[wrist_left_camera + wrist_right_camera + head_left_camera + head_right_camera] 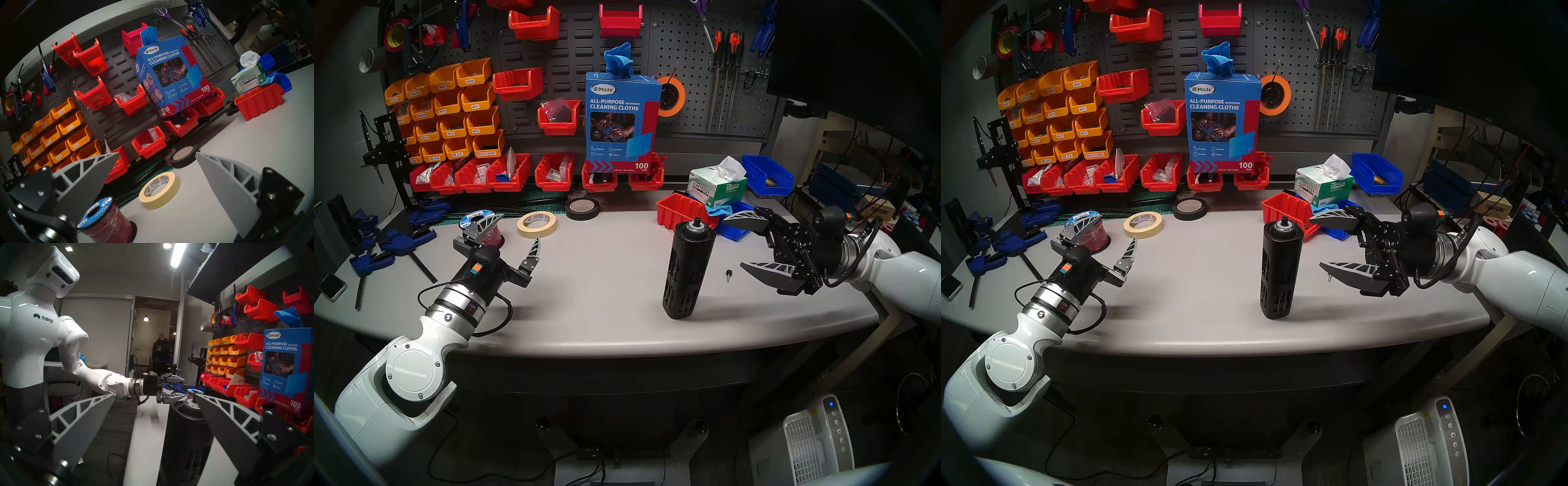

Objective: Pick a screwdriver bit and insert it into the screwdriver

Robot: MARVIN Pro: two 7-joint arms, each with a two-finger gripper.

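The left gripper [518, 228], grey ribbed fingers on a black mount, hangs over the left half of the bench with its fingers spread wide and nothing between them. Just beyond it stand a spool of red-and-black wire [490, 230], a roll of cream masking tape [537, 224] and a roll of black tape [582, 208].

Right of centre the screwdriver [687, 268], a tall, thick black column with a silver ring and socket on top and vertical slots in its lower half, stands upright on the table. A small black-knobbed pin with a short silver stem [728, 274] lies between it and the right gripper [733, 241], which points level toward the column's upper part, fingers apart and empty. No loose screwdriver bit can be made out; dark rods seem to sit in the column's slots, but that is too fine to tell.

The tall column on a small base looks easy to tip, so a sideways nudge from either finger could knock it over. The gripper could also take the pin for the bit.

The grey table [602, 271] is smooth, matte and curved along its near edge. Behind it a dark pegboard [687, 51] carries red and orange bins, hand tools and a blue box of cleaning cloths [621, 118]; a green tissue box [717, 186] and blue bins sit far right.
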